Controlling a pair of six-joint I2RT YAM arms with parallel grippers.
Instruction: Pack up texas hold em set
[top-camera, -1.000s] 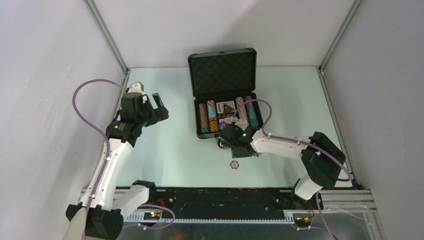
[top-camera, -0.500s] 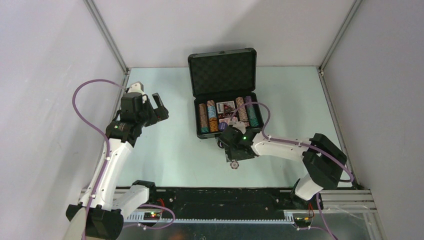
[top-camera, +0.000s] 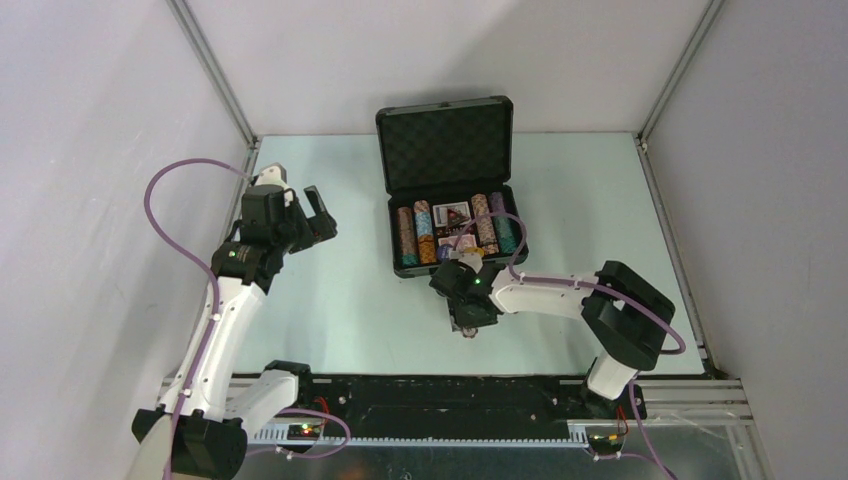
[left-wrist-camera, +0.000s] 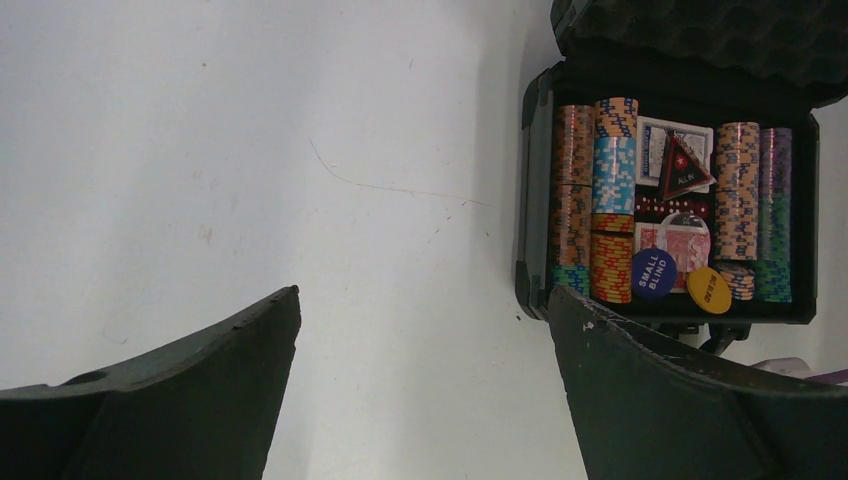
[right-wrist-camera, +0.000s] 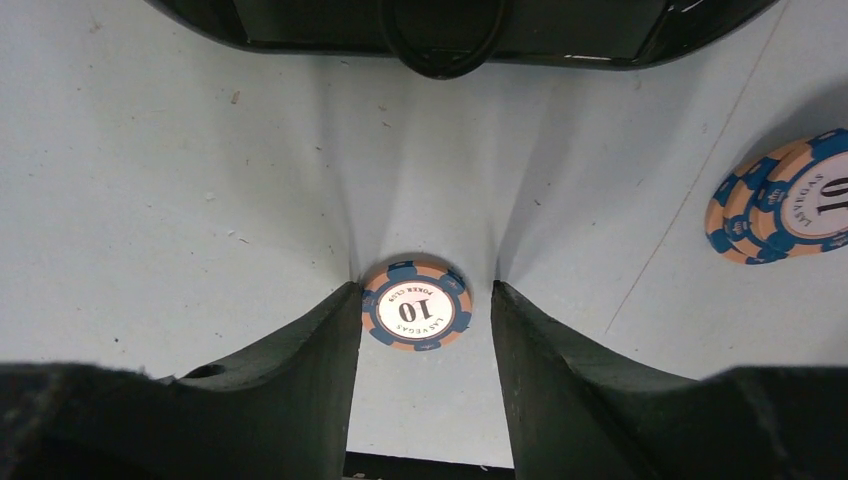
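- Texas hold em set: the black briefcase (top-camera: 445, 150) lies open at the far middle of the tabletop (top-camera: 340, 300), lid raised on its far side. Its tray holds chip rows (left-wrist-camera: 612, 200), card decks (left-wrist-camera: 655, 150), a blue disc (left-wrist-camera: 653, 273) and a yellow disc (left-wrist-camera: 709, 290).
- My right claw (right-wrist-camera: 425, 300) is down at the tabletop on the near side of the case. Its jaws are part open, astride one flat chip (right-wrist-camera: 417, 305) marked 10, which is not lifted.
- A small fanned pile of chips (right-wrist-camera: 780, 205) lies to the right in my wrist view. The case handle (right-wrist-camera: 440, 55) sits just beyond the flat chip.
- My left claw (top-camera: 305, 212) hangs wide open and empty, well left of the case.
- Open tabletop stretches between the case and my left claw; walls (top-camera: 100, 150) bound the left, right and far edges.
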